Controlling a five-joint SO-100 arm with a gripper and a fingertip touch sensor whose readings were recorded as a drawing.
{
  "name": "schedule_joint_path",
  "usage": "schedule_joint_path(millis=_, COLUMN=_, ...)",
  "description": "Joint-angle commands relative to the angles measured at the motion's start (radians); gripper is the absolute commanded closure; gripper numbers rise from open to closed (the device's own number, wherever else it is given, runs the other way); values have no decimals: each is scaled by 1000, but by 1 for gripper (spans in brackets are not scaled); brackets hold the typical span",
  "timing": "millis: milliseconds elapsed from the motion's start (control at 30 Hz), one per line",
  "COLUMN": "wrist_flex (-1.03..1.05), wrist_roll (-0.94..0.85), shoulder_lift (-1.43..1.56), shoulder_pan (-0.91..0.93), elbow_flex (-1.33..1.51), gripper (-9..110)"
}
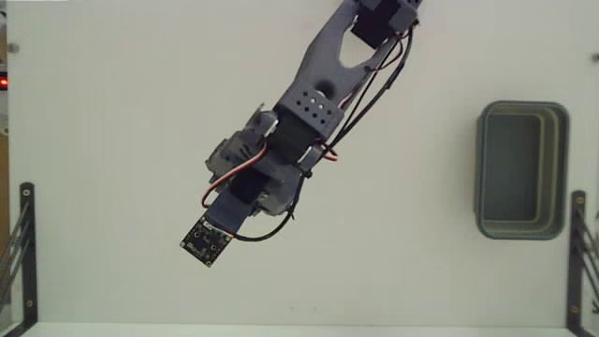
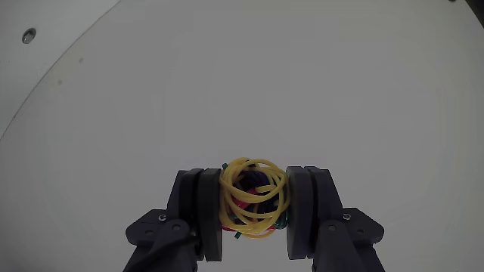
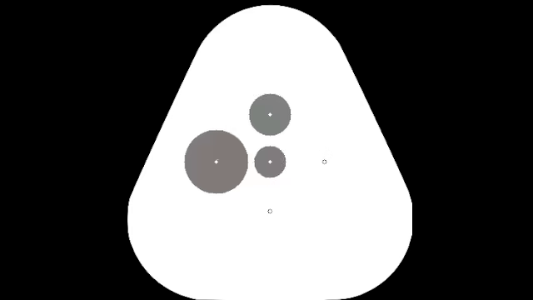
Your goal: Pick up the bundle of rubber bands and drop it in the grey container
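Note:
In the wrist view the bundle of rubber bands (image 2: 253,208), a small ball of mostly yellow loops with red and green, is squeezed between my two dark fingers (image 2: 203,211). My gripper (image 2: 255,180) is shut on it, with white table surface behind. In the fixed view my arm (image 1: 309,112) reaches down from the top to the left of centre. There it hides the fingers and the bundle beneath it. The grey container (image 1: 559,168) stands far to the right in the fixed view, upright and hollow, well apart from the arm.
Black metal brackets stand at the lower left edge (image 1: 23,253) and the lower right edge (image 1: 580,257) of the white table, the right one just below the container. The wrist camera board (image 1: 206,241) sticks out at the arm's lower end.

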Motion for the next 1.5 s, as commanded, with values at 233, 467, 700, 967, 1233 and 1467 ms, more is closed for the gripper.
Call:
schedule_joint_path(millis=233, wrist_flex=13, wrist_roll=3, shoulder_lift=28, shoulder_pan=12, elbow_flex=-43, gripper=55)
schedule_joint_path(millis=467, wrist_flex=11, wrist_roll=3, shoulder_lift=39, shoulder_pan=-39, elbow_flex=-30, gripper=55)
schedule_joint_path(millis=700, wrist_flex=8, wrist_roll=3, shoulder_lift=57, shoulder_pan=-123, elbow_flex=-9, gripper=55)
schedule_joint_path(millis=967, wrist_flex=3, wrist_roll=3, shoulder_lift=84, shoulder_pan=-252, elbow_flex=23, gripper=55)
schedule_joint_path(millis=1233, wrist_flex=-4, wrist_roll=3, shoulder_lift=118, shoulder_pan=-414, elbow_flex=64, gripper=55)
schedule_joint_path(millis=1467, wrist_flex=-10, wrist_roll=3, shoulder_lift=150, shoulder_pan=-564, elbow_flex=102, gripper=55)
